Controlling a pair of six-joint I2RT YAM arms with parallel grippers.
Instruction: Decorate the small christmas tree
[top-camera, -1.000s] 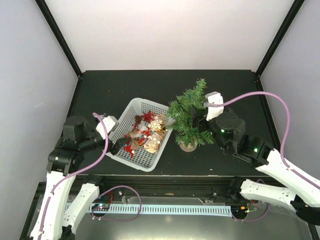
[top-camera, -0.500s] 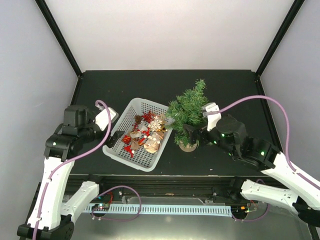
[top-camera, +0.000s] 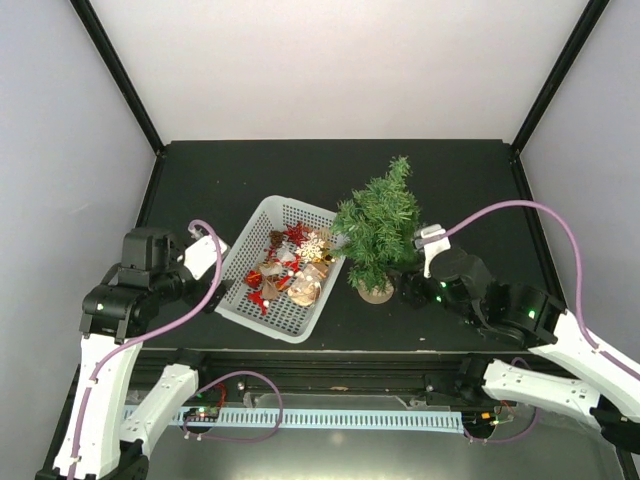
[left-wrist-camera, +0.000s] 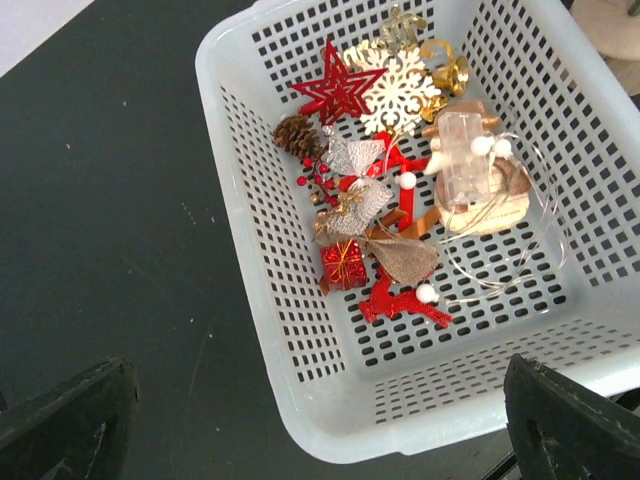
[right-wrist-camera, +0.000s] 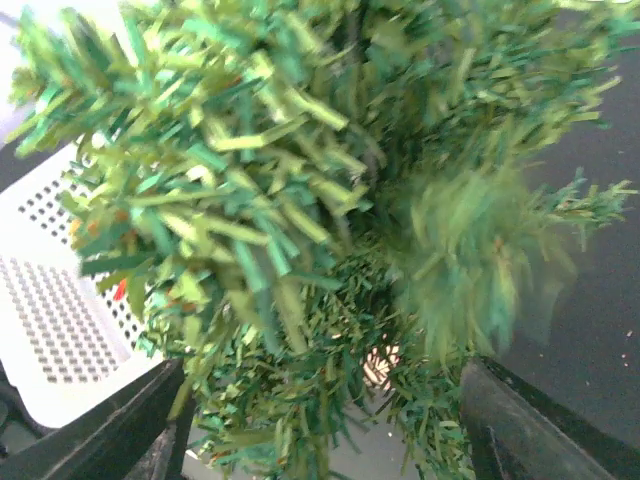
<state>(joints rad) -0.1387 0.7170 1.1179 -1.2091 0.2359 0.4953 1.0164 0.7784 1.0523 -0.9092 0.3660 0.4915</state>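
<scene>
Both spread: left tool (left-wrist-camera: 320, 415) should drop squarely onto the red star ornament (left-wrist-camera: 338, 88) in the white mesh basket (left-wrist-camera: 240, 250), right tool (right-wrist-camera: 320, 425) moving beside the bushy green christmas tree (top-camera: 378, 225).

Left fingers (left-wrist-camera: 70, 420) and right fingers (right-wrist-camera: 540, 430) both stand spread apart.

The bushy green miniature fir tree (right-wrist-camera: 300, 200) overruns the right wrist view, its right-hand branches blurred, its base (right-wrist-camera: 383, 365) perhaps the pale spot among needles. The white mesh plastic basket (right-wrist-camera: 50, 300) is cropped left.
</scene>
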